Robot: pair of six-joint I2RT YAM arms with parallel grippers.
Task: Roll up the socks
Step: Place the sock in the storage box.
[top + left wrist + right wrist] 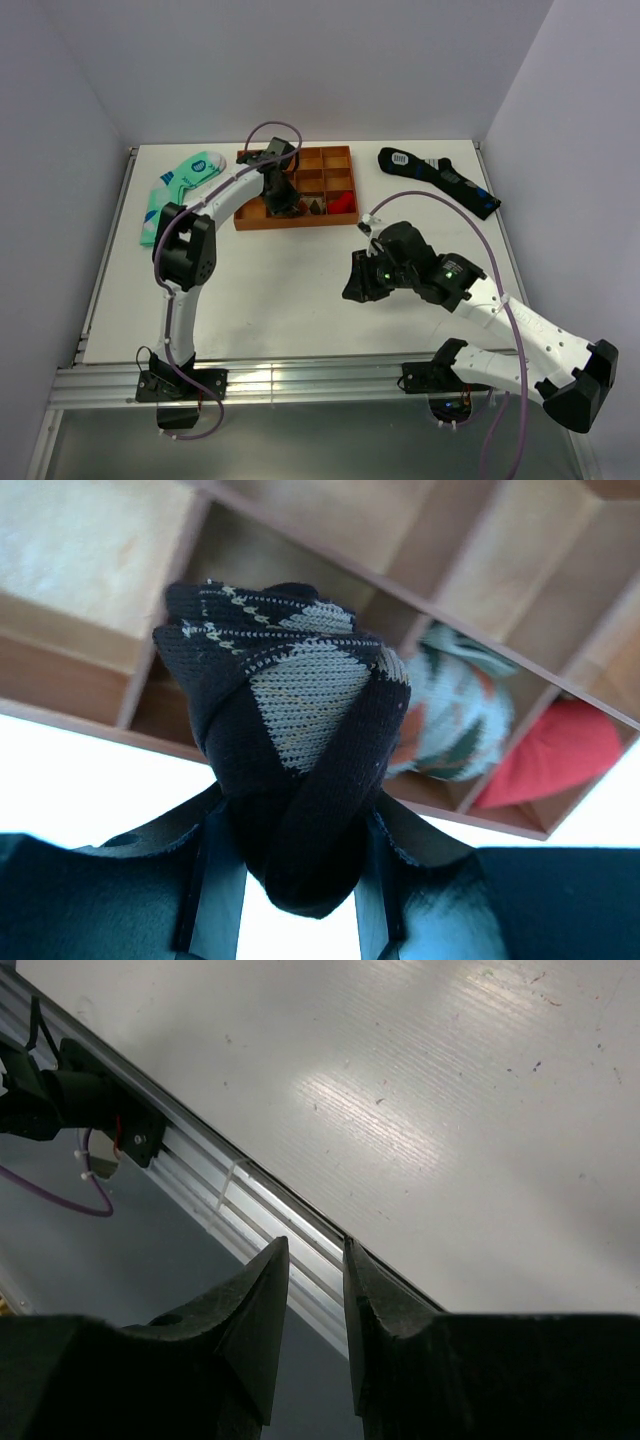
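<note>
The rolled socks are pinched in the left gripper above the divided tray, the right gripper is seen narrowly parted and empty, and the roll could be caught on a divider and loosened if released off-centre.

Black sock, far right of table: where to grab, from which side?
Take the black sock at its white-labelled end, straight down from above, pinching across the narrow width. It lies flat and diagonal on the table, so nothing stands up to grip sideways.
</note>
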